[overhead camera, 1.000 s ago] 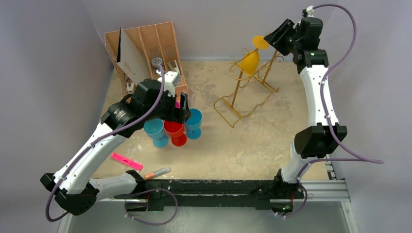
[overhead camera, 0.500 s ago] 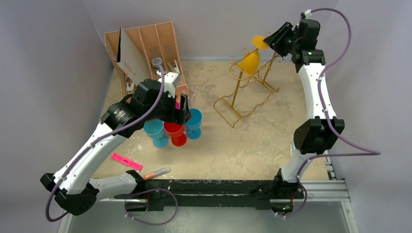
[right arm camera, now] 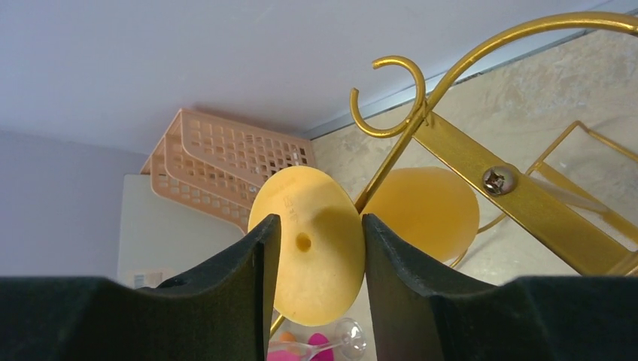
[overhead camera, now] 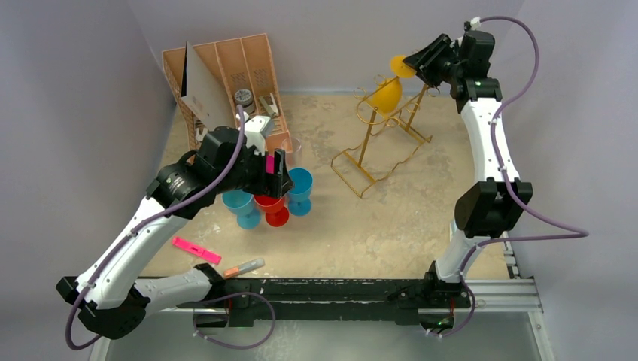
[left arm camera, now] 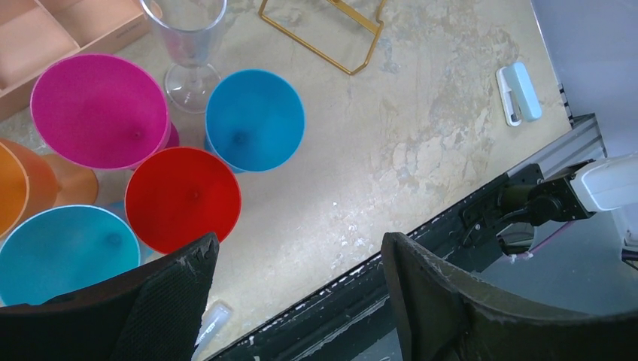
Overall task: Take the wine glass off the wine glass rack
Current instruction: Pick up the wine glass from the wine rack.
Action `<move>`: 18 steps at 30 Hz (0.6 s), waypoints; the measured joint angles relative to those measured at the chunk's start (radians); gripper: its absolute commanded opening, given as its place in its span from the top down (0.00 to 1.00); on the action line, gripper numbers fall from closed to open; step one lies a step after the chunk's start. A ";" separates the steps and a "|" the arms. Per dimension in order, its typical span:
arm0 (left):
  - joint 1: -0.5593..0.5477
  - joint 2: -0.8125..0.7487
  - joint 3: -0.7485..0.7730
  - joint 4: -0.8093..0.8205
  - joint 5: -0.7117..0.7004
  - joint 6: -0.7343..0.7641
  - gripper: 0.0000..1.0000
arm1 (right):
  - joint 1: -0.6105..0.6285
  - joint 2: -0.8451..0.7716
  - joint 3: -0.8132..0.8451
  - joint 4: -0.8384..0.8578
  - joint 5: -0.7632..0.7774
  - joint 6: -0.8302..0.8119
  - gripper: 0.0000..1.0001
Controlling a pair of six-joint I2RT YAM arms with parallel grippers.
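A yellow wine glass (overhead camera: pixel 387 95) hangs upside down on the wine glass rack (overhead camera: pixel 369 143), a thin gold wire frame at the back right of the table. Its round foot (right arm camera: pixel 312 256) sticks up beside a hooked arm of the rack (right arm camera: pixel 481 177), and its bowl (right arm camera: pixel 425 210) hangs behind the rack's gold bar. My right gripper (right arm camera: pixel 320 222) is still closing at the edge of that foot, high at the back (overhead camera: pixel 416 60). My left gripper (left arm camera: pixel 299 239) is open and holds nothing. It hovers above a cluster of coloured cups (overhead camera: pixel 280 169).
Under the left gripper stand red (left arm camera: pixel 183 197), blue (left arm camera: pixel 254 119), magenta (left arm camera: pixel 98 109) and teal (left arm camera: pixel 64 252) cups and a clear glass (left arm camera: pixel 192 37). A tan slotted organiser (overhead camera: pixel 226 68) fills the back left corner. A pink marker (overhead camera: pixel 195 250) and an orange-capped one (overhead camera: pixel 243 266) lie near the front rail.
The left arm has drawn a little back toward the near left, still open. The right gripper is still closing at the glass foot and has barely moved.
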State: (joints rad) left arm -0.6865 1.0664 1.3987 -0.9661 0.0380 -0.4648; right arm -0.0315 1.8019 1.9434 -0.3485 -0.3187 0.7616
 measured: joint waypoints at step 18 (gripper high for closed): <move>0.000 0.029 0.000 0.004 0.079 0.005 0.22 | -0.024 -0.010 -0.034 0.015 -0.069 0.057 0.68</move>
State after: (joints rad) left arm -0.6865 1.0950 1.3991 -0.9619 0.1165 -0.4595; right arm -0.0555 1.7916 1.9095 -0.3332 -0.3882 0.8188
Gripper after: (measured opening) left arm 0.778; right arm 0.358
